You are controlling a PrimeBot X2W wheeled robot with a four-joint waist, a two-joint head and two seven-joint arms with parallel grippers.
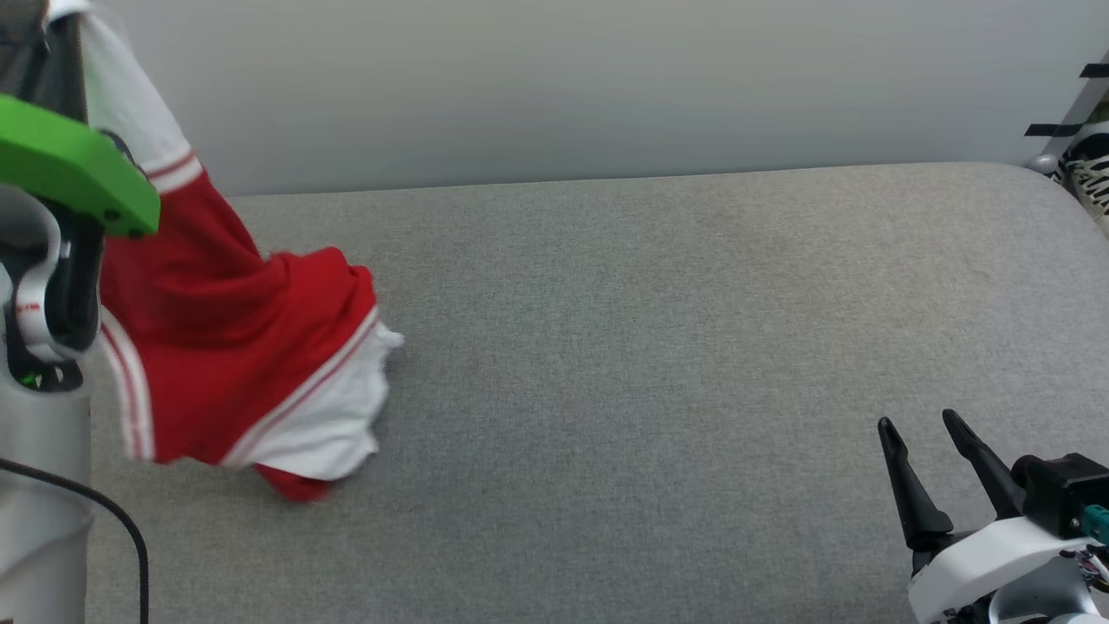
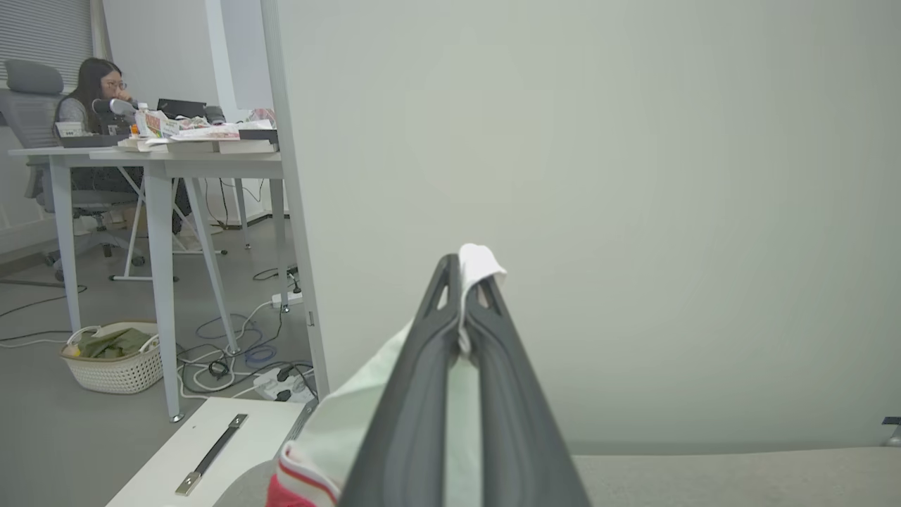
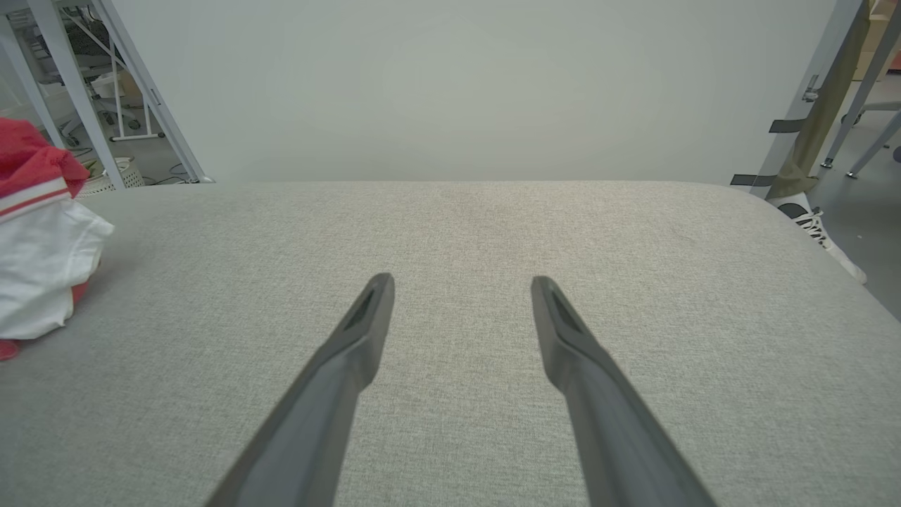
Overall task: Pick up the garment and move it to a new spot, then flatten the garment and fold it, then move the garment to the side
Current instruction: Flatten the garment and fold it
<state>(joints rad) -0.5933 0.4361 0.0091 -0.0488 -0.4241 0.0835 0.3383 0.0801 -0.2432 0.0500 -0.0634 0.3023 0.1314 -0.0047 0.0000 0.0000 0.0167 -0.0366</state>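
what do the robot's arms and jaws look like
The right arm has two long, dark, tapering jaws on a white shell, with a black block and a teal connector. The left arm has a pale grey forearm, bright green plate, white band with red markings, black cable.

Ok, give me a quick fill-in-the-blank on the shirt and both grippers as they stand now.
1. The left gripper has its jaws ____ on white cloth of the shirt.
2. The right gripper has its jaws ____ and holds nothing.
3. In the head view, the shirt is at the ____ end of the grey table.
4. The body of the shirt is ____, with white sleeves.

Missing words: shut; open; left; red
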